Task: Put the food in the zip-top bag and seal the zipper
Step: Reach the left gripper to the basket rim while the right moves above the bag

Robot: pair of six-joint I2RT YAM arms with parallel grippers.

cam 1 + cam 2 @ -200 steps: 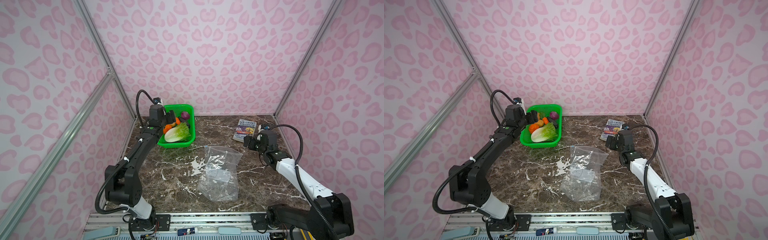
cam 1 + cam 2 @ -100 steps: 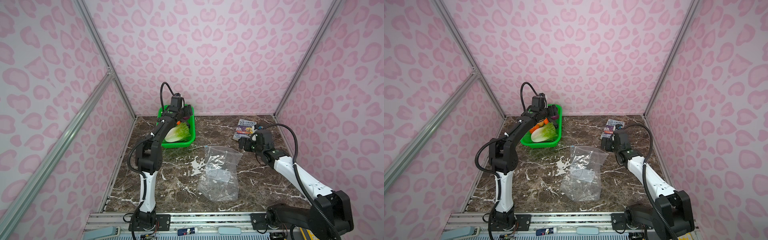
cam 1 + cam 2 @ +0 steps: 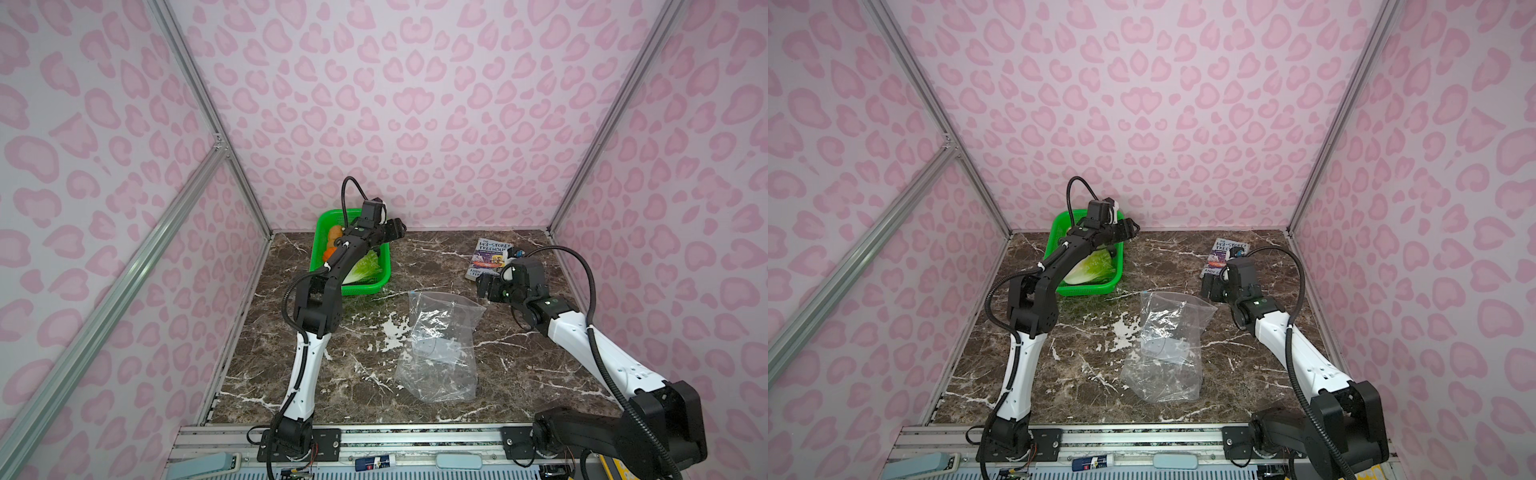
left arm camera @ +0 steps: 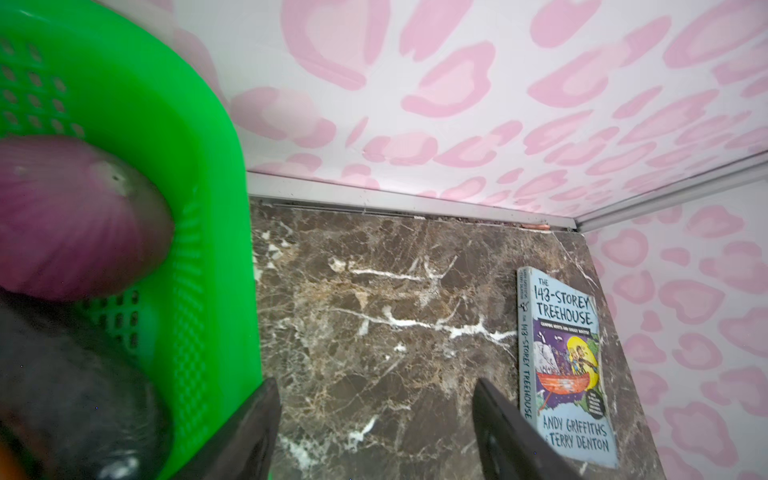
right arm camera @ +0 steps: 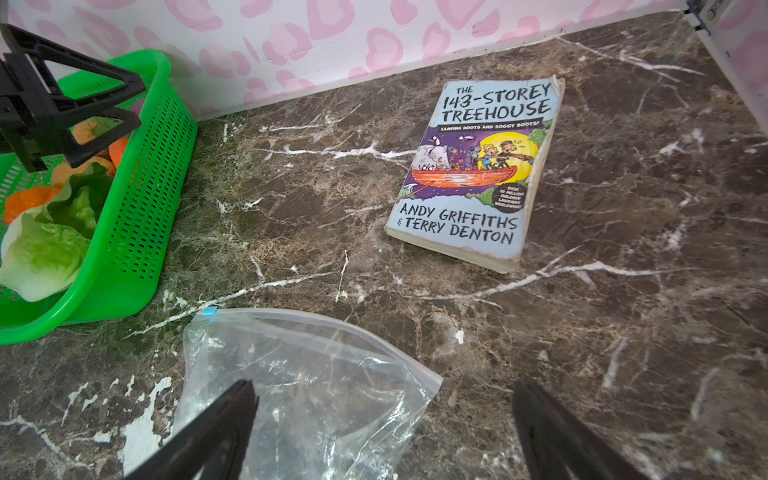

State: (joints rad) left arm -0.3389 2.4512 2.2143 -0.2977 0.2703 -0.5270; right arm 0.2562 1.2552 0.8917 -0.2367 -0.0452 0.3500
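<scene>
The food lies in a green mesh basket (image 3: 376, 286) at the back left: white-green cabbage (image 3: 365, 268) (image 5: 39, 253), orange pieces (image 3: 332, 239) (image 5: 29, 199), a purple onion (image 4: 70, 216) and a dark eggplant (image 4: 62, 374). My left gripper (image 3: 397, 228) (image 4: 376, 411) hangs open and empty past the basket's right rim. The clear zip-top bag (image 3: 440, 340) (image 3: 1167, 345) lies flat mid-table, its zipper (image 5: 324, 332) at the far edge with the blue slider (image 5: 209, 313) at the left end. Just above the bag's right mouth corner, my right gripper (image 3: 486, 286) (image 5: 386, 415) is open and empty.
A paperback book (image 3: 492, 257) (image 5: 478, 166) lies at the back right, just behind my right gripper. Pink patterned walls close in the marble table (image 3: 365, 374) on three sides. The basket sits against the back wall.
My left arm swung from the basket's left side across it, so the gripper now points right past its rim. My right gripper edged left toward the bag.
</scene>
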